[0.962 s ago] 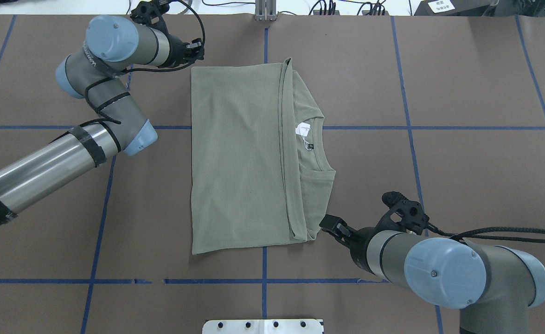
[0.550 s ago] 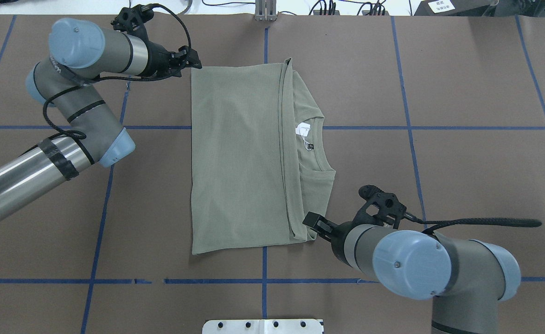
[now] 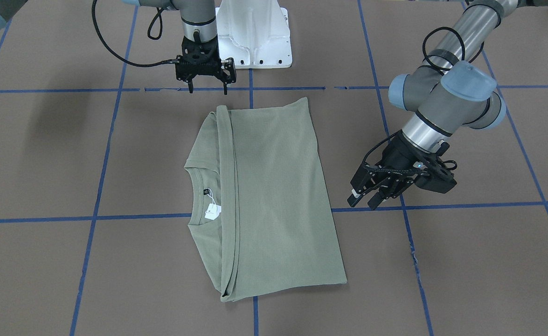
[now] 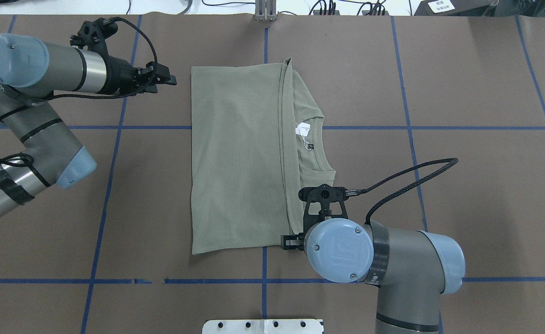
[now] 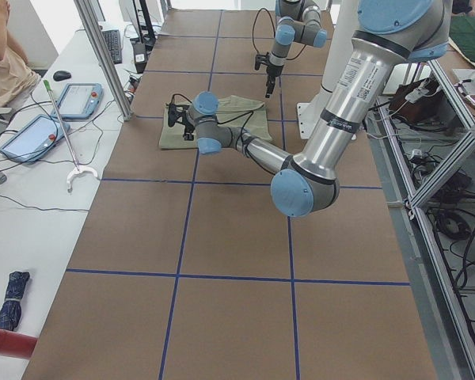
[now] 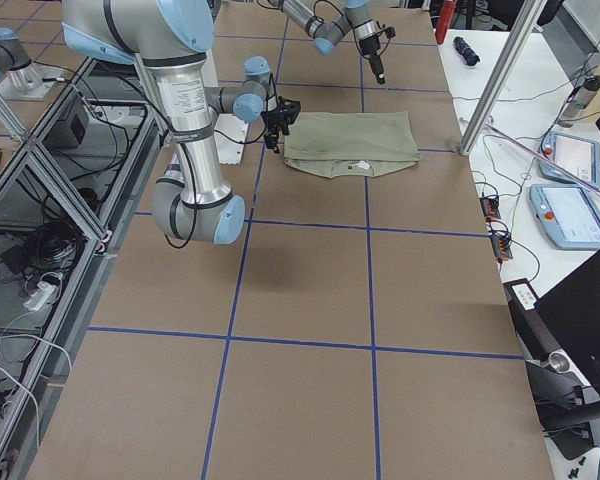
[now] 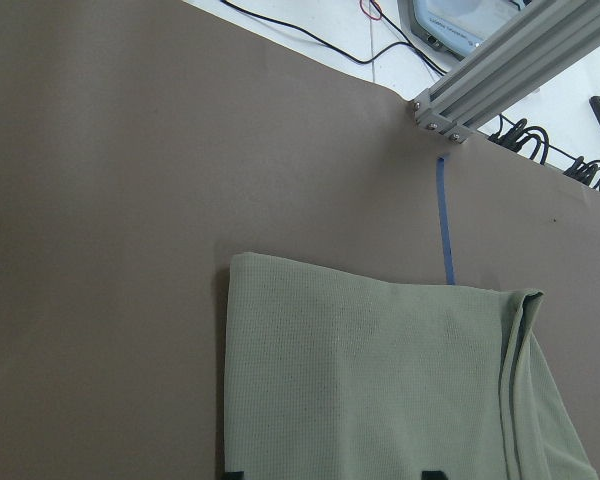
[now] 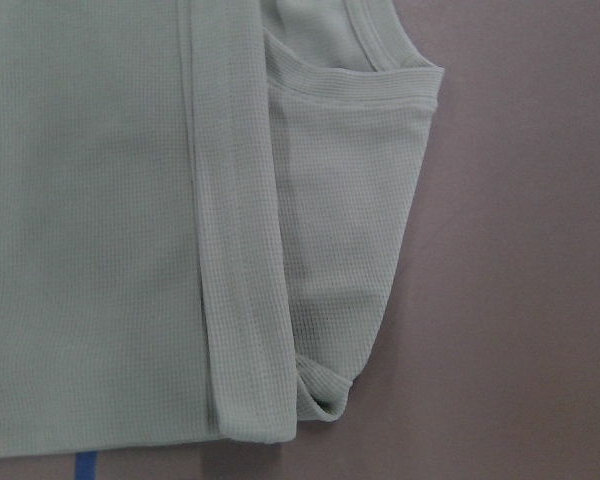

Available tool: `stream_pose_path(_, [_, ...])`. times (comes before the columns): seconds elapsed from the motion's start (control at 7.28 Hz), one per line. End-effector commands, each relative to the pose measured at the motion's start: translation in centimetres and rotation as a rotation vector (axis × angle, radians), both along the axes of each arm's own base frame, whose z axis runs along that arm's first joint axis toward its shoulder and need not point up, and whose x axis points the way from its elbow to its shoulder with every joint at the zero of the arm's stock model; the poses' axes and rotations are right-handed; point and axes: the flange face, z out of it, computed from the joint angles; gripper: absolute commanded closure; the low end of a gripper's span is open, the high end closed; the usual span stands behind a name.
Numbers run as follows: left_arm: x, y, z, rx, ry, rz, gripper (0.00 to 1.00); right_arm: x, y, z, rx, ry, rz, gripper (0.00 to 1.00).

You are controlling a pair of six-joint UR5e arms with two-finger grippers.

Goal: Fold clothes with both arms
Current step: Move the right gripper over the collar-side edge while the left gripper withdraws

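1. Shirt (image 4: 235, 157): 1 item, pale sage-green knit; folded to a flat rectangle at the middle of the table; the folded-over layer covers its left part; the neck opening and a white tag (image 4: 303, 129) lie exposed along its right side; held by neither gripper.
2. Left arm (image 4: 45, 120): silver-grey with light blue caps; comes in from the left; its wrist slants steeply down, aimed to the right.
3. Left gripper (image 4: 169, 80): black, 2 fingers; jaws apart, nothing between them; just beside the shirt's far left corner, not touching it; the wrist camera looks down on that corner.
4. Right arm (image 4: 393, 264): comes in from the near right; its wrist is turned straight down.
5. Right gripper (image 3: 207, 87): black, 2 fingers; jaws spread wide, nothing between them; pointed down at the shirt's near right corner; the tips do not touch the cloth.
6. Table (image 4: 462, 83): brown cover, marked into squares by blue tape lines.
7. Pedestal base (image 3: 255, 32): white metal, at the middle of the near edge.
8. Person (image 5: 4, 55): 1, partly in view, beyond the table's far edge.
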Motion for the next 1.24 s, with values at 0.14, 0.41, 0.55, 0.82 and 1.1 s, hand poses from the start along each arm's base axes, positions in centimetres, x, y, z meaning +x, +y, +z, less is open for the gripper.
stream_pose_path(0.14, [-0.4, 0.5, 0.8, -0.007, -0.004, 0.005, 0.33, -1.8, -3.5, 1.2, 0.083, 0.075, -0.278, 0.0])
stream_pose_path(0.41, [-0.5, 0.6, 1.2, -0.011, -0.007, 0.005, 0.33, -3.3, -6.3, 0.9, 0.033, 0.075, -0.32, 0.0])
stream_pose_path(0.55, [-0.6, 0.8, 1.7, -0.017, -0.012, 0.005, 0.33, -5.2, -7.3, 0.5, 0.019, 0.095, -0.34, 0.0])
stream_pose_path(0.82, [-0.6, 0.8, 1.9, -0.02, -0.013, 0.005, 0.33, -5.6, -7.4, 0.8, 0.004, 0.117, -0.347, 0.0])
stream_pose_path(1.1, [-0.8, 1.0, 2.6, -0.028, -0.019, 0.006, 0.33, -6.5, -7.5, 2.2, -0.015, 0.148, -0.352, 0.0])
